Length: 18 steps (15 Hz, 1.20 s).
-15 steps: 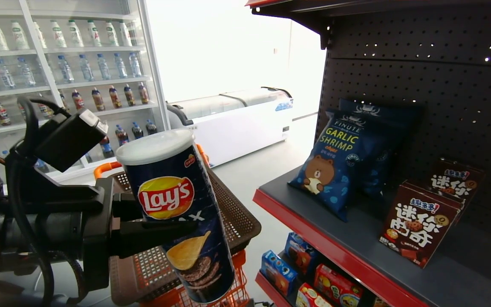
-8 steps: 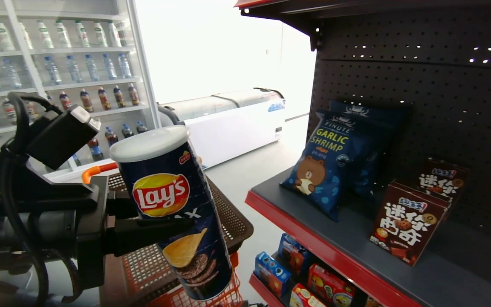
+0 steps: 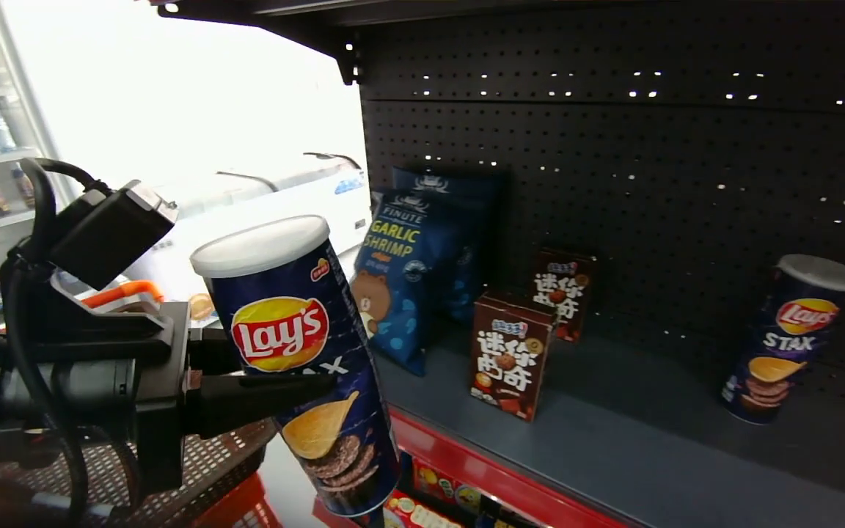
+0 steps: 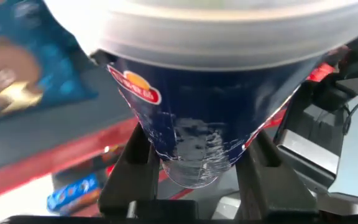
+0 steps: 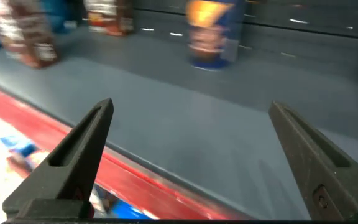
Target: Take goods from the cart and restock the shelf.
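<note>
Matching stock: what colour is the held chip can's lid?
White lid on a dark blue chip can; head view shows it best.

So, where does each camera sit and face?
Head view: on the head, facing the shelf; left gripper grips the held chip can.
Left wrist view: on that wrist, looking along its fingers at that can.
Right wrist view: on that wrist, facing the shelf past open fingers.
Shared: head and right wrist show the standing chip can.

Dark blue chips can [image 3: 298,337] with white lid, tilted, clamped mid-body in left gripper [image 3: 287,378], off grey shelf's [image 3: 613,447] front left edge, matching can [image 3: 789,345] upright near shelf's back.
</note>
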Motion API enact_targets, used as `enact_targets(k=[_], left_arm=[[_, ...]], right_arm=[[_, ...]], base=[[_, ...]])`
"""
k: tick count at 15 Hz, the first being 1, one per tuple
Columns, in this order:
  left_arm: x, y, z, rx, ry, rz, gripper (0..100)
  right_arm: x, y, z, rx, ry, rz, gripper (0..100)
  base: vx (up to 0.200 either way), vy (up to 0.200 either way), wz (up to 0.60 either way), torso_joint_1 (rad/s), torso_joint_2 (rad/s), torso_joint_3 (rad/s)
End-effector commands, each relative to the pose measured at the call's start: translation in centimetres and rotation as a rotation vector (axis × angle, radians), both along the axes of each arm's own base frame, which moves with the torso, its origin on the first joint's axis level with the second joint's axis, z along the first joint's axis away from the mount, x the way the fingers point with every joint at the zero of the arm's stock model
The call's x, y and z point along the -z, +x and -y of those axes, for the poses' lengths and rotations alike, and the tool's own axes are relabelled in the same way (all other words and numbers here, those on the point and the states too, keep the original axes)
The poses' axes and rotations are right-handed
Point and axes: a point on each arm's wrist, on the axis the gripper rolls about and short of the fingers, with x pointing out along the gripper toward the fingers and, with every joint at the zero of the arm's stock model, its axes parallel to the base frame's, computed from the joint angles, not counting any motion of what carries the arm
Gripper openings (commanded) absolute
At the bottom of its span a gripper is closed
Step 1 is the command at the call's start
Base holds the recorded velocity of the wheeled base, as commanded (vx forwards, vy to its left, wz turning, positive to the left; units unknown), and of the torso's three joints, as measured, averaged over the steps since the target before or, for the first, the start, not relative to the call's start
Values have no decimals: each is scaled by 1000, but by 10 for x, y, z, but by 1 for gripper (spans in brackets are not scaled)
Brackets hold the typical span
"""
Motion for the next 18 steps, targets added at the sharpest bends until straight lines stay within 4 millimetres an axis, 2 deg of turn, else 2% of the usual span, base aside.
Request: enact_targets(k=[1, 9, 18], left_arm=[[0, 1, 0, -3, 1, -1, 0], [0, 1, 0, -5, 0, 1, 0], [-2, 2, -2, -17, -4, 11, 0]], right_arm=[[0, 0, 0, 0, 0, -1, 100], [0, 0, 0, 0, 0, -1, 100], [0, 0, 0, 0, 0, -1, 100]], base=[[0, 0, -600, 7, 7, 2], [0, 0, -600, 2, 2, 3], [0, 0, 0, 0, 0, 0]])
